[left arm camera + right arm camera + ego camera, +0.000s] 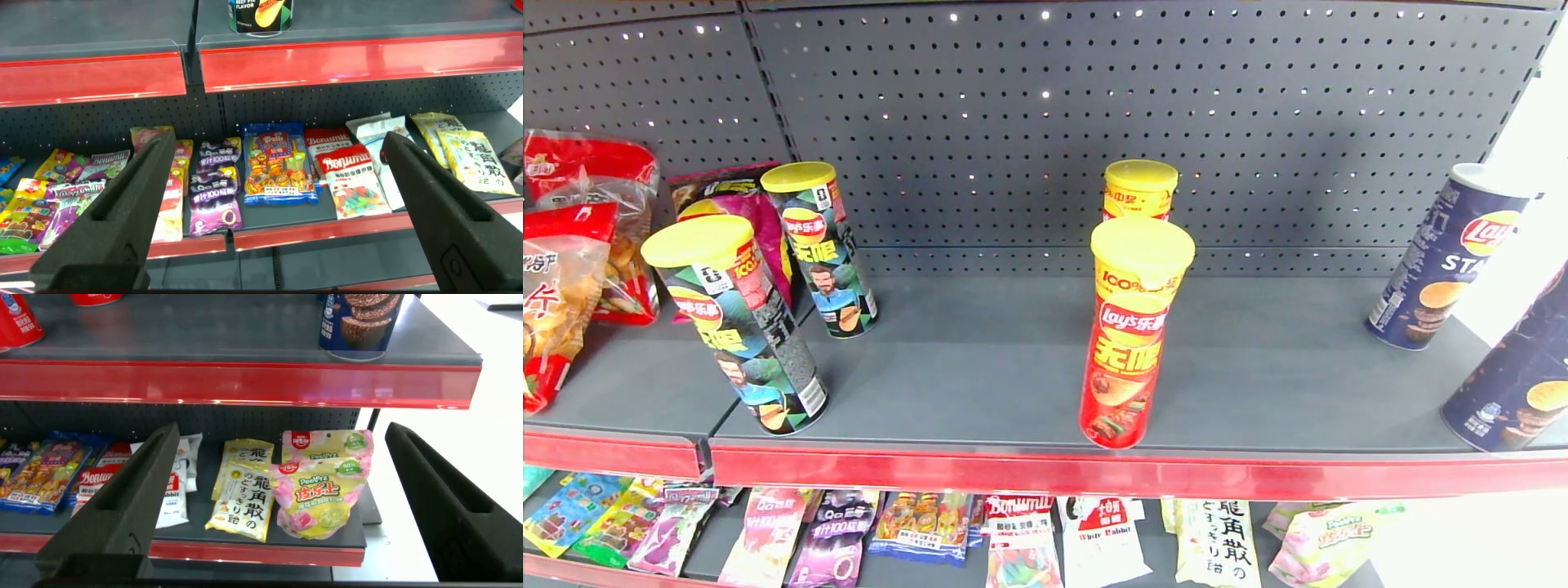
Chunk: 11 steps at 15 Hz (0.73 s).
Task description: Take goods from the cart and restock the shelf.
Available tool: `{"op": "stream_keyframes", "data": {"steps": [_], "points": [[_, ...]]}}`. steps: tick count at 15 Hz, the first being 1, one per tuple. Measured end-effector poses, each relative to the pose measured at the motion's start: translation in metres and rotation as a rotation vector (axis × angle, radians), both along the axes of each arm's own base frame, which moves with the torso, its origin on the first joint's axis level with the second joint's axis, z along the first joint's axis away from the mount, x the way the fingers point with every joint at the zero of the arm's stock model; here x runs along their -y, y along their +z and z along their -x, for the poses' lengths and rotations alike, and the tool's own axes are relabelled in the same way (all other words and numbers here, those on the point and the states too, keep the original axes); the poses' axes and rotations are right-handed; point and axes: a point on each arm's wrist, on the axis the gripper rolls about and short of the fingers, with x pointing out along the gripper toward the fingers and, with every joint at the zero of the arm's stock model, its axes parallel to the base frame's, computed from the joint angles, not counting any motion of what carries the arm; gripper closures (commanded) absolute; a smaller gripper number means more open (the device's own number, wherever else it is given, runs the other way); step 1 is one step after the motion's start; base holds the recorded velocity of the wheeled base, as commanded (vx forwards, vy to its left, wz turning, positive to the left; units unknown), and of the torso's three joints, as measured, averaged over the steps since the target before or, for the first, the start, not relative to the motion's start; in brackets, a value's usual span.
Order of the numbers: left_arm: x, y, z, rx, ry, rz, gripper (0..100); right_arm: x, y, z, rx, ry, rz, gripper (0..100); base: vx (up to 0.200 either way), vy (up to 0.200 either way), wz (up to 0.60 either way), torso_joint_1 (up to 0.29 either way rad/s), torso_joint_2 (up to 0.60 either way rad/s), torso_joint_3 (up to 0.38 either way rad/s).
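Currently the left gripper and right gripper are hanging spread and empty, facing the lower snack bags. Above, the red can is standing at the shelf lip; an arm lifting past would be risking toppling it.

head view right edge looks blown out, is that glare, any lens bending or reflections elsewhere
Head view: light whites out the right edge beside the dark blue cylindrical crisp can; light pinpricks show through the grey perforated back panel; that can and the yellow-lidded patterned can lean outward, lens distortion. Right wrist view: pale sheen along the glossy red shelf edge strip. Left wrist view: even light.
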Motion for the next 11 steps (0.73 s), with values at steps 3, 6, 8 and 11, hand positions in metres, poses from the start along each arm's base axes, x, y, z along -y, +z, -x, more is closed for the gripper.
{"op": "stream_keyframes", "data": {"steps": [3,6,8,11], "points": [[0.0000,0.0000,0.0000,0.000,0.000,0.000,0,0.0000,0.0000,0.0000,0.000,0.000,0.000,0,0.000,0.000,0.00,0.000,0.00,0.000],[0.0000,0.0000,0.0000,0.000,0.000,0.000,0,0.0000,0.0000,0.0000,0.000,0.000,0.000,0,0.000,0.000,0.00,0.000,0.00,0.000],[0.0000,0.0000,0.0000,0.000,0.000,0.000,0,0.0000,0.0000,0.0000,0.000,-0.003,-0.003,0,0.000,0.000,0.00,0.000,0.00,0.000],[0.0000,0.0000,0.0000,0.000,0.000,0.000,0,0.0001,0.0000,0.0000,0.000,-0.007,-0.004,0,0.000,0.000,0.00,0.000,0.00,0.000]]}}
